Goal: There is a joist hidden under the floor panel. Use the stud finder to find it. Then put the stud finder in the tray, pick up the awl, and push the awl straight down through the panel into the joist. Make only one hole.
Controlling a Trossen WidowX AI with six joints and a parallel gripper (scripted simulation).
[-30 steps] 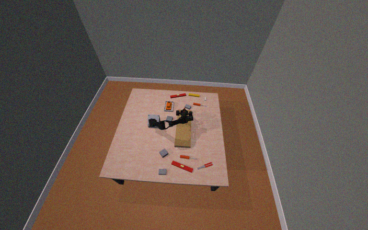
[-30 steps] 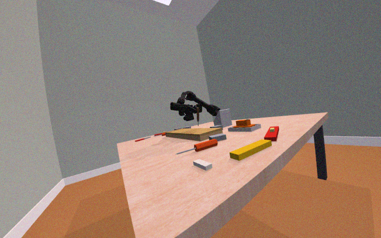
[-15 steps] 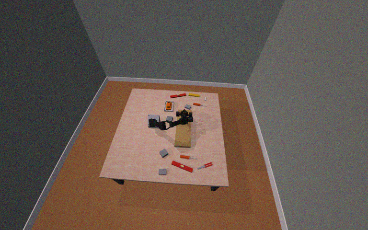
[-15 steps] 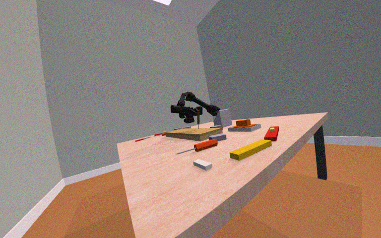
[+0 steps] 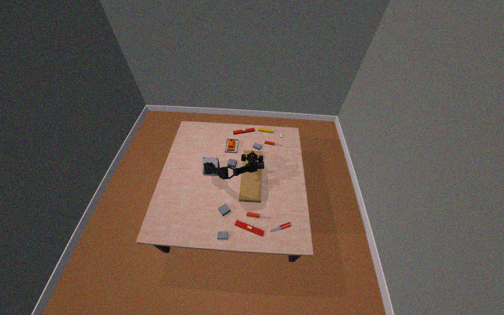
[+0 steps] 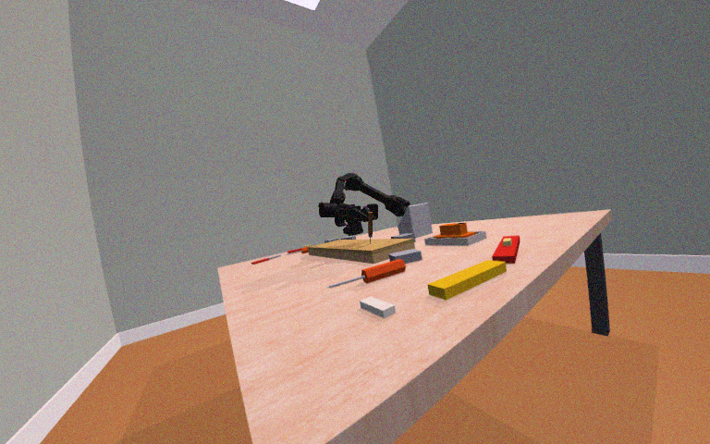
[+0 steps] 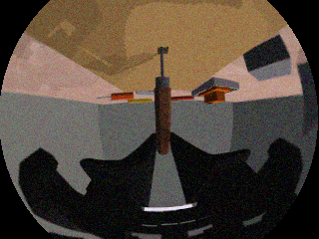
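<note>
My gripper (image 6: 370, 215) (image 7: 162, 135) is shut on the brown handle of the awl (image 6: 370, 228) (image 7: 162, 107), above the far part of the wooden floor panel (image 5: 250, 189) (image 6: 345, 252) (image 7: 184, 30). The awl points down, close to upright, and its tip appears to be at the panel's top face. A small dark patch shows at the tip in the wrist view; I cannot tell how deep the tip is. The orange stud finder (image 5: 231, 144) (image 6: 453, 228) (image 7: 214, 95) lies in the grey tray (image 5: 231, 151) (image 6: 447, 241). The joist is hidden.
Grey blocks (image 5: 256, 146) (image 5: 231, 163) lie close to the panel. An orange screwdriver (image 5: 270, 142) (image 6: 384, 270), a yellow bar (image 5: 266, 130) (image 6: 467, 279) and a red level (image 5: 243, 130) (image 6: 506, 250) lie beyond it. Another red level (image 5: 249, 227) and pliers (image 5: 281, 227) lie at the near end.
</note>
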